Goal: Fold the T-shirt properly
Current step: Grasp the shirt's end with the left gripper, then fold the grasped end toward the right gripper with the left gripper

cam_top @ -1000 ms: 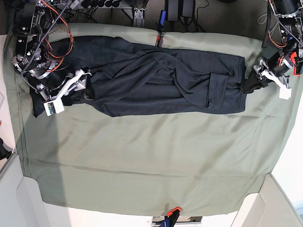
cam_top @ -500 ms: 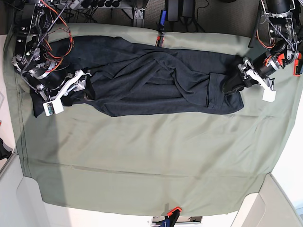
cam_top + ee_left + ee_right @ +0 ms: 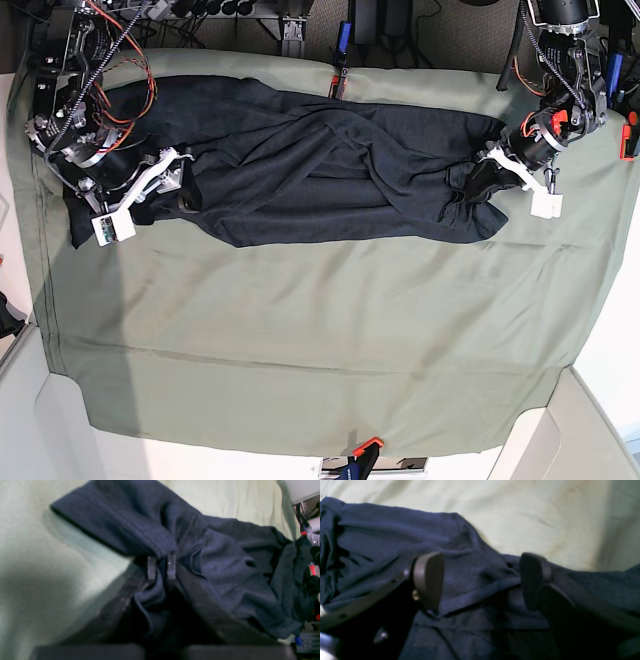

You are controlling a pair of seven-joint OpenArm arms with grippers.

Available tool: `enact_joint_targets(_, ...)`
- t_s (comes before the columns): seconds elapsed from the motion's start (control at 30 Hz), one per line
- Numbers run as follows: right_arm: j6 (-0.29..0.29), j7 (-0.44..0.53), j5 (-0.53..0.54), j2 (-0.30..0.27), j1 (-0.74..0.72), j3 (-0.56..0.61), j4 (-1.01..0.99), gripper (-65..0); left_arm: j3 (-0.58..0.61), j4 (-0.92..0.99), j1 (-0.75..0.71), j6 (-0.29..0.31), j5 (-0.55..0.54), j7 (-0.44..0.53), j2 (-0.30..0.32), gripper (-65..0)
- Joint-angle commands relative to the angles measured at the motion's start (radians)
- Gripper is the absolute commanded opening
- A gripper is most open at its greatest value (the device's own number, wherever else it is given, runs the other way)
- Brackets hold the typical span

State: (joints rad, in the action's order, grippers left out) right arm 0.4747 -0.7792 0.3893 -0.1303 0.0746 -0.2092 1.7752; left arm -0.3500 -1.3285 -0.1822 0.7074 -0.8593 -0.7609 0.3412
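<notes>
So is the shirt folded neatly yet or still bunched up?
Still bunched up: the shirt lies stretched across the green cloth, wrinkled, with no neat fold.

Sage-green table cloth (image 3: 300, 330) fills frame; dark floor with cables (image 3: 430, 25) along top edge; white surfaces at lower corners.

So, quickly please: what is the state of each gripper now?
Left gripper: closed, pinching a fold of the shirt.
Right gripper: open, jaws wide apart over the shirt, holding nothing.
</notes>
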Motion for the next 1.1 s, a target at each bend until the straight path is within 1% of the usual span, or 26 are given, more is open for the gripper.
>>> enact_joint_targets(0.0, 0.0, 0.024, 0.019, -0.005, -0.011, -0.003, 0.014, -19.7, 0.002, -0.005, -0.003, -0.009, 0.062, -0.05, 0.011, -65.0)
enact_joint_targets(0.07, 0.0, 0.023, 0.018, -0.005, -0.011, -0.003, 0.014, -19.7, -0.023, -0.031, -0.003, -0.009, 0.096, -0.043, 0.019, -65.0)
enact_joint_targets(0.17, 0.0, 0.023, 0.014, -0.005, -0.011, -0.003, 0.014, -19.7, -0.111, -0.111, -0.003, -0.009, 0.102, -0.045, 0.029, -65.0)
enact_joint_targets(0.27, 0.0, 0.023, 0.011, -0.005, -0.011, -0.003, 0.014, -19.7, -0.193, -0.234, -0.004, -0.009, 0.093, -0.091, 0.032, -65.0)
enact_joint_targets(0.33, 0.0, 0.024, 0.012, -0.005, -0.011, -0.003, 0.014, -19.7, -0.198, -0.32, -0.01, -0.009, 0.062, -0.129, 0.048, -65.0)
enact_joint_targets(0.47, 0.0, 0.023, 0.011, -0.005, -0.011, -0.003, 0.014, -19.7, -0.179, -0.492, -0.053, -0.009, 0.059, -0.129, 0.052, -65.0)
enact_joint_targets(0.6, 0.0, 0.023, 0.011, -0.005, -0.011, -0.003, 0.014, -19.7, -0.084, -0.605, -0.09, -0.009, 0.064, -0.126, 0.051, -65.0)
enact_joint_targets(0.7, 0.0, 0.023, 0.011, -0.005, -0.013, -0.003, 0.014, -19.7, 0.025, -0.66, -0.087, -0.009, 0.108, -0.126, 0.034, -65.0)
enact_joint_targets(0.77, 0.0, 0.023, 0.011, -0.005, -0.012, -0.003, 0.014, -19.7, 0.097, -0.695, -0.087, -0.009, 0.146, -0.126, 0.011, -65.0)
enact_joint_targets(0.9, 0.0, 0.023, 0.011, -0.005, -0.013, -0.003, 0.014, -19.7, 0.237, -0.716, -0.087, -0.009, 0.185, -0.115, -0.046, -65.0)
enact_joint_targets(0.97, 0.0, 0.023, 0.011, -0.005, -0.013, -0.003, 0.014, -19.7, 0.309, -0.716, -0.086, -0.009, 0.247, -0.102, -0.084, -65.0)
enact_joint_targets(1.07, 0.0, 0.023, 0.011, -0.005, -0.013, -0.003, 0.014, -19.7, 0.407, -0.707, -0.084, -0.009, 0.359, -0.053, -0.139, -65.0)
